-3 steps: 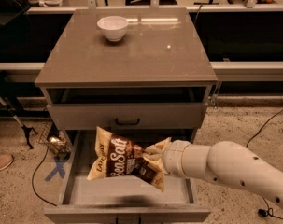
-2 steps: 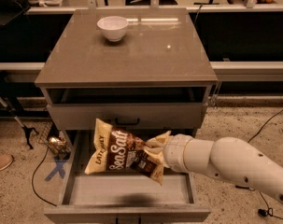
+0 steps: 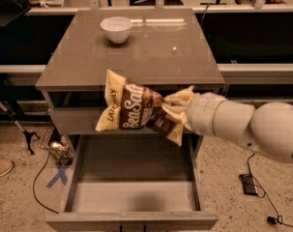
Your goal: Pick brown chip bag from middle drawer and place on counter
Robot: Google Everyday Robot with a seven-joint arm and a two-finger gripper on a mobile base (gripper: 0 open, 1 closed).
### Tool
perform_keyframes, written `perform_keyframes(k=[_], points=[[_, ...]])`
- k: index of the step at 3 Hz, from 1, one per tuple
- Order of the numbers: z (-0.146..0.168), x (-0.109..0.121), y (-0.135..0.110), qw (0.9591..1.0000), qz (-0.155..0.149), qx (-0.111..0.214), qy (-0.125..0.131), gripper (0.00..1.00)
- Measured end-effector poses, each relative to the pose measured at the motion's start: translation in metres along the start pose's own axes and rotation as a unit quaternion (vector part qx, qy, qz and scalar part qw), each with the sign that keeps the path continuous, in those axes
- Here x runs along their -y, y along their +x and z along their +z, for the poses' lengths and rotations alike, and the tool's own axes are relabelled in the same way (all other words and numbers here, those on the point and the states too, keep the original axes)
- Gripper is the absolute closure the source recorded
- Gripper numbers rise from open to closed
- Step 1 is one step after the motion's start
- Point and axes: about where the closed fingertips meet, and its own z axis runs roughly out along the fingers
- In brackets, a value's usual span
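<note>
The brown chip bag (image 3: 131, 106), dark brown with cream-yellow ends and white "Sea Salt" lettering, hangs in the air in front of the counter's front edge. My gripper (image 3: 172, 109) is shut on the bag's right end, with my white arm reaching in from the right. The middle drawer (image 3: 131, 197) is pulled out below, and its flat grey floor is bare. The counter (image 3: 151, 52) is the glossy grey-brown top slab just behind and above the bag.
A white bowl (image 3: 116, 29) sits at the counter's back left. Cables and a small black box (image 3: 250, 183) lie on the floor to the right. Blue tape (image 3: 59, 173) marks the floor on the left, beside a shoe tip (image 3: 1, 168).
My gripper has lifted the chip bag out of the middle drawer, up to the level of the counter's front edge. The drawer floor now shows empty.
</note>
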Motion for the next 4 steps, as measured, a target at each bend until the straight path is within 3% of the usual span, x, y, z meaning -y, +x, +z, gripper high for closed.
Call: perform_keyframes(k=[1, 2, 3, 4], points=[[-0.014, 0.063, -0.052, 0.9979, -0.044, 0.027, 0.039, 1.0], [-0.011, 0.141, -0.12, 0.9922, -0.089, 0.048, 0.073, 1.0], [0.009, 0.188, -0.155, 0.9893, -0.104, 0.056, 0.086, 1.0], [0.043, 0.231, -0.167, 0.9889, -0.101, 0.055, 0.094, 1.0]])
